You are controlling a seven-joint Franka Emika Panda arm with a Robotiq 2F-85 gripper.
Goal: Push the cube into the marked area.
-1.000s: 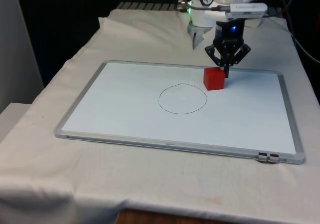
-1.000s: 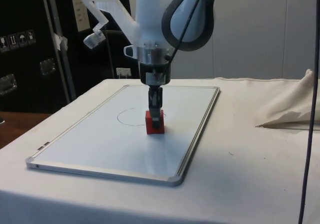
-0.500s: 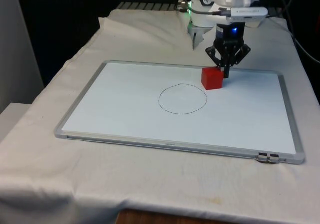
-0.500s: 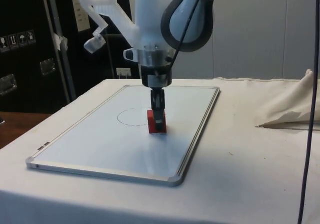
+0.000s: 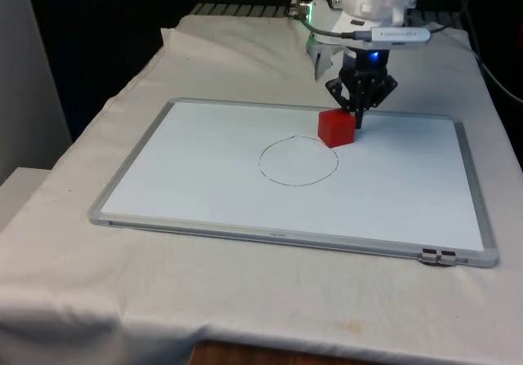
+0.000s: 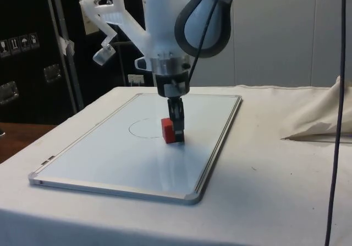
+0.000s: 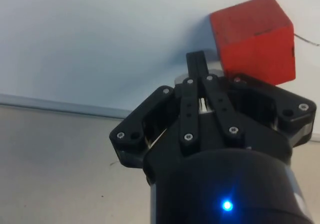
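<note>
I read the gripper (image 5: 358, 122) as closed, its two fingers pressed together into a single blade with nothing held between them. In the wrist view the fingertips (image 7: 199, 63) sit against the near lower edge of the red cube (image 7: 252, 36); contact looks firm, though the shadow there leaves me slightly unsure.

In the front view the cube (image 5: 336, 127) lies right of centre in the upper half of the frame, straddling the upper right arc of the drawn circle (image 5: 297, 161) on the whiteboard (image 5: 204, 177). In the side view the cube (image 6: 168, 131) sits at mid-frame, just right of the circle (image 6: 147, 128).

Step in hand, by my judgement: the push itself, partly complete. The next move calls for a steady drive toward the circle's centre, blade kept low and square on the cube's face so it does not swivel off.
</note>
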